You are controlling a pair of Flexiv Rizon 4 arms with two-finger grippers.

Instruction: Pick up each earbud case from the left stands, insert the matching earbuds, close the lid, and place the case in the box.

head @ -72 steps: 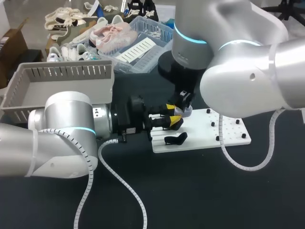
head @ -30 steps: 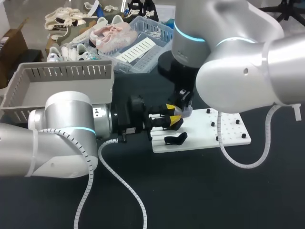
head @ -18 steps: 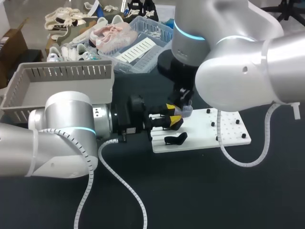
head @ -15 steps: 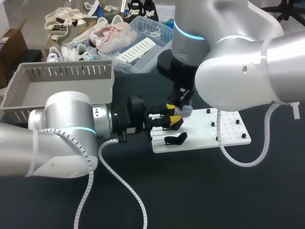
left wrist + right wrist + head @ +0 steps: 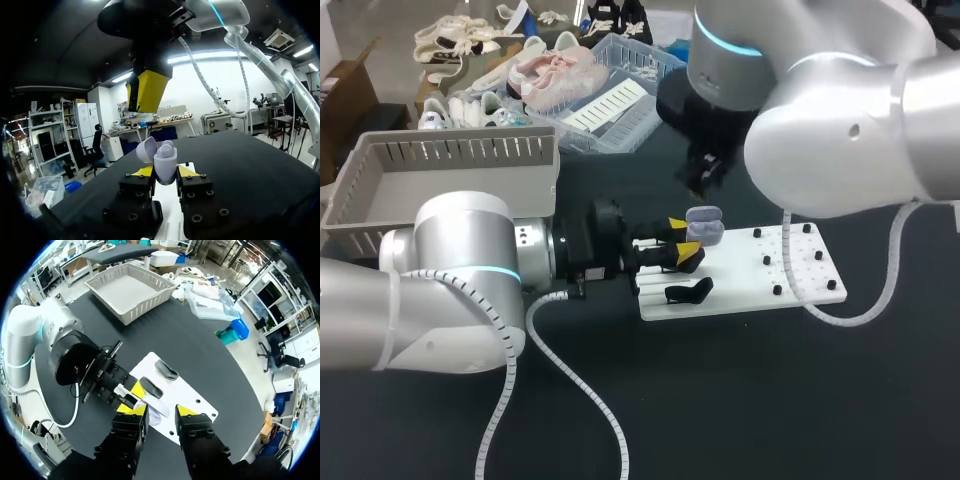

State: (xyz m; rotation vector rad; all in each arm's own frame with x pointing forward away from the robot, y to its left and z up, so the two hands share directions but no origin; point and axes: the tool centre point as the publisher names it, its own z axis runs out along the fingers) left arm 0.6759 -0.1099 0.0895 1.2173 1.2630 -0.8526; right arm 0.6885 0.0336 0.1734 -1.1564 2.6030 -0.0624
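Observation:
A lavender earbud case (image 5: 704, 226) is held over the left end of the white board (image 5: 750, 275) by my left gripper (image 5: 682, 238), which is shut on it from both sides. In the left wrist view the case (image 5: 164, 161) sits between the yellow tips with its lid hinged open. My right gripper (image 5: 705, 178) hangs a short way above the case, apart from it, open with nothing between its fingers. From the right wrist view the case (image 5: 155, 408) lies below the right gripper (image 5: 161, 411). Two black stands (image 5: 151, 387) sit on the board.
A grey slotted box (image 5: 450, 175) stands at the left behind my left arm. A pale basket with shoes (image 5: 600, 85) is at the back. Small black pegs (image 5: 783, 258) dot the board's right half.
My right gripper has opened, let go at the case and lifted up and back from it. The left arm and the case have stayed put.

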